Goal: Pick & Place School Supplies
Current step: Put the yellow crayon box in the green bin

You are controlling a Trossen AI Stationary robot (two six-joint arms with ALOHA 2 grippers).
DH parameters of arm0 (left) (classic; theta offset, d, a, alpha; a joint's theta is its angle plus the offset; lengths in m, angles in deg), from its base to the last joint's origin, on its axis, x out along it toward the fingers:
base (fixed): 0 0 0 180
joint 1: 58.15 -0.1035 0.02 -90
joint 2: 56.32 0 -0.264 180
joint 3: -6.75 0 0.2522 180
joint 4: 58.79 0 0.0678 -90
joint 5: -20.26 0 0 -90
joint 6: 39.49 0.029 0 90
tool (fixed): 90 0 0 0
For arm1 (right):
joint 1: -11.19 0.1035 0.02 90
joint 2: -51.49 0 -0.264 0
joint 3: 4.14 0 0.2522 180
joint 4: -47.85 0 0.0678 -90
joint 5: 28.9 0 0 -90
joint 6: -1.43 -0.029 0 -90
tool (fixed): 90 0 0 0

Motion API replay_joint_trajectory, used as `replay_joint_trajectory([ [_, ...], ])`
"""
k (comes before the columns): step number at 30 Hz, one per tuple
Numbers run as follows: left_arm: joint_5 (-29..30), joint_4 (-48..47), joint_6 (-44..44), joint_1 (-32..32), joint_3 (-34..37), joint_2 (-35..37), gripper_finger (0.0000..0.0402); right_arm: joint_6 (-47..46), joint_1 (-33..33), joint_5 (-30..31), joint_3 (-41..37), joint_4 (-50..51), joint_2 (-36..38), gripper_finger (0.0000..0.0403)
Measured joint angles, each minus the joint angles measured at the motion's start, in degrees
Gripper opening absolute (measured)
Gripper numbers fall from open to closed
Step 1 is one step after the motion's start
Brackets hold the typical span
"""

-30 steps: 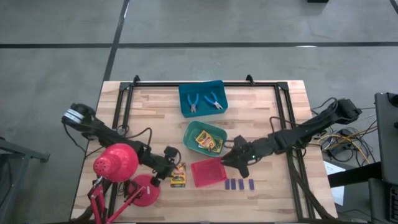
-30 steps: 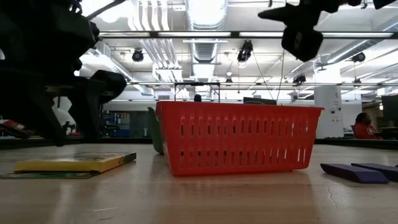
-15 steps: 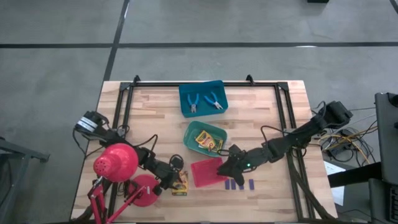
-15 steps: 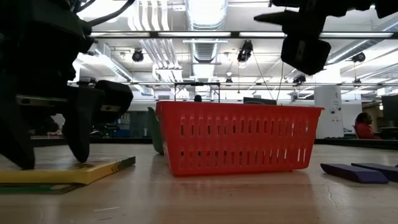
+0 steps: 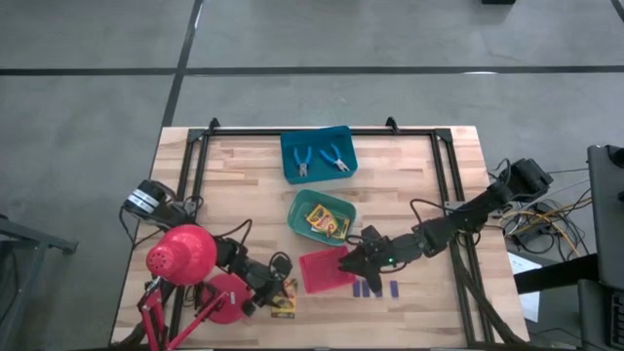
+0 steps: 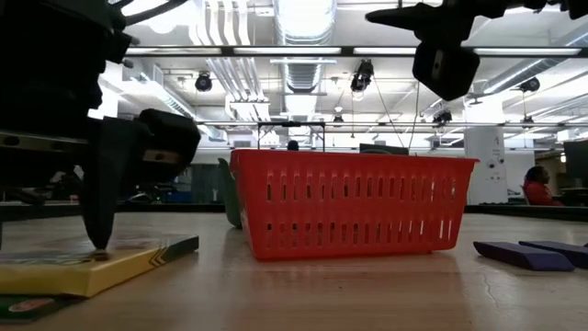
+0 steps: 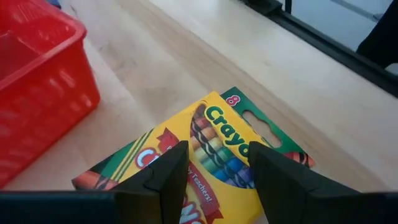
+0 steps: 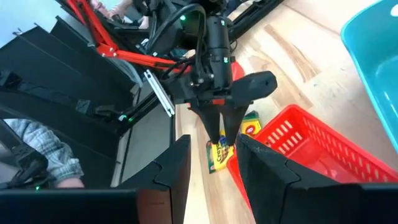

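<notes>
A flat yellow-and-green box [image 7: 219, 132] lies near the table's near edge, left of the red tray [image 5: 325, 270]; a green edge shows under it. My left gripper [image 7: 217, 152] is open and stands over this box [image 5: 284, 302], fingers pointing down. My right gripper [image 5: 359, 261] is open and holds nothing; it hangs well above the table [image 6: 446, 64], by the red tray's right end and the dark blue-purple blocks [image 5: 375, 289]. More yellow boxes lie in the green tray [image 5: 298, 209]. Two blue-handled tools [image 5: 318, 160] lie in the blue tray. My left gripper touches the box's top face [image 7: 200, 157] with its open fingers, which come from above and point down. In the low view one fingertip [image 6: 96, 241] stands on that face near the box's edge. The box lies flat, not lifted.
The red desk lamp [image 5: 183, 255] stands close by my left arm at the near left corner. The red tray [image 6: 349, 207] is between the two grippers. Four blocks [image 6: 519, 255] lie on bare wood right of it. A black frame runs along the table's far, left and right sides.
My left gripper has moved toward the near edge and come down onto the yellow box, and the box has slid with it toward the near edge. My right gripper has moved toward the near edge and slightly left, staying over the red tray's right end.
</notes>
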Motion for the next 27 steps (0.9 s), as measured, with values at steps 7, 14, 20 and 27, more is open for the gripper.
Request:
replay_joint_trajectory([
  [7,0.1,1.52,-3.4,0.16,-4.86,-5.66,0.0177,0.36,0.29,-0.1,0.0,0.28,0.04,0.0125],
  [14,0.26,1.33,-3.78,0.3,-11.13,-10.7,0.0177,1.53,1.81,-0.75,0.0,0.42,0.09,0.0125],
  [20,0.81,0.3,-4.04,0.95,-12.6,-10.44,0.0177,1.75,3.63,-0.74,0.0,0.54,0.09,0.0125],
  [27,0.19,-3.31,-4.09,1.33,-12.32,-6.4,0.0177,4.46,3.96,-0.14,0.0,-0.46,0.09,0.0125],
])
